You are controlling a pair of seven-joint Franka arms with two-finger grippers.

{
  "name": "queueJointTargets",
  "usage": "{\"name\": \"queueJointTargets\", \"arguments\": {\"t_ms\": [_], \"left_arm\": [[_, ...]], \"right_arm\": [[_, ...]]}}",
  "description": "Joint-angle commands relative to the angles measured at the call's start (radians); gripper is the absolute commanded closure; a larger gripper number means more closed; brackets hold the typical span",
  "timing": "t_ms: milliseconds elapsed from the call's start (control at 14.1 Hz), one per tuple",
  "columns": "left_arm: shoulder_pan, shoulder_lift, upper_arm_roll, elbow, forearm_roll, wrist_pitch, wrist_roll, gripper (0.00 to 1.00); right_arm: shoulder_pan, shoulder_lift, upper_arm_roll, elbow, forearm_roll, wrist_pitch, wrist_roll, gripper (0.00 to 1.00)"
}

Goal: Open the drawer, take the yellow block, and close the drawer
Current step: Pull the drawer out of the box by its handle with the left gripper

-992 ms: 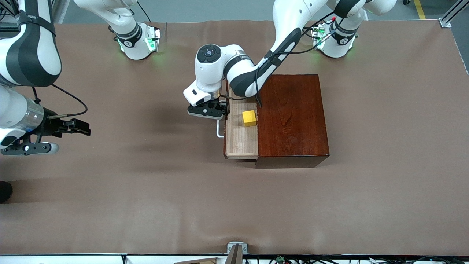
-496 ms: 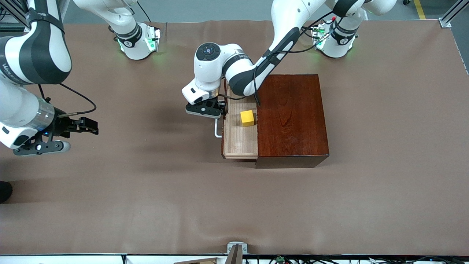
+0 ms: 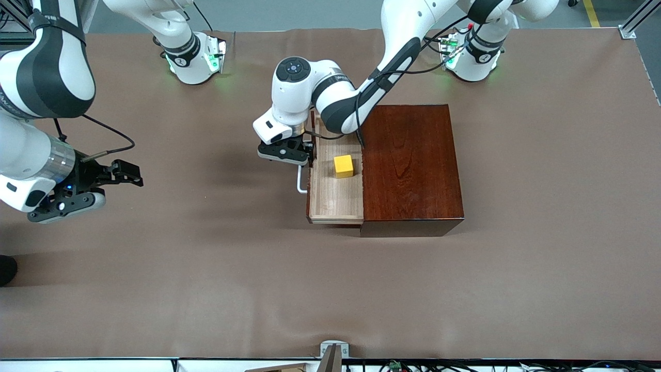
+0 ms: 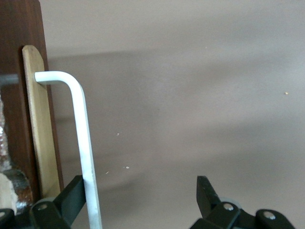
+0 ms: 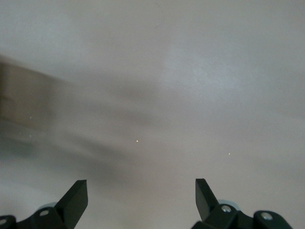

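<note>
Just beside my left gripper (image 3: 304,155), on the side toward the left arm's end of the table, the drawer (image 3: 335,194) stands part-way out of the dark reddish-brown wooden box (image 3: 410,165), and the yellow block (image 3: 343,166) sits in its pale tray close to those fingers. In the left wrist view the jaws are spread wide, one finger (image 4: 71,195) touching the white handle (image 4: 86,157), the other well clear of it over bare cloth, so the bar lies inside the gap and is hooked by that one finger, not pinched. The handle's bend meets a light-wood strip on the dark reddish-brown drawer front (image 4: 40,129) there. My right gripper (image 3: 116,173) hangs over the brown table cloth (image 3: 206,268) toward the right arm's end, well apart from the box and block; the right wrist view shows its fingers (image 5: 76,198) fully apart with nothing between them, only cloth below. For writing, I can make out a small dark word along the left arm's white link (image 3: 338,80) near the wrist and another on the right arm's shell (image 3: 10,101) at the frame edge; neither is legible to me, and the box, drawer and block carry no labels that I can see.
</note>
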Motion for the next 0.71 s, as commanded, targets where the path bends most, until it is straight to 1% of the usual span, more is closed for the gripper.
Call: {"name": "queueJointTargets", "arguments": {"t_ms": [0, 142, 638], "left_arm": [[-0.052, 0.070, -0.040, 0.110, -0.069, 0.144, -0.014, 0.00], [-0.050, 0.065, -0.040, 0.108, -0.071, 0.136, -0.017, 0.00], [-0.021, 0.048, -0.038, 0.107, -0.071, 0.096, -0.021, 0.00]], "right_arm": [[-0.009, 0.001, 0.005, 0.004, 0.041, -0.003, -0.122, 0.00], [-0.015, 0.001, 0.003, -0.002, 0.067, -0.002, -0.168, 0.00], [-0.025, 0.001, 0.003, -0.005, 0.073, -0.002, -0.217, 0.00]]}}
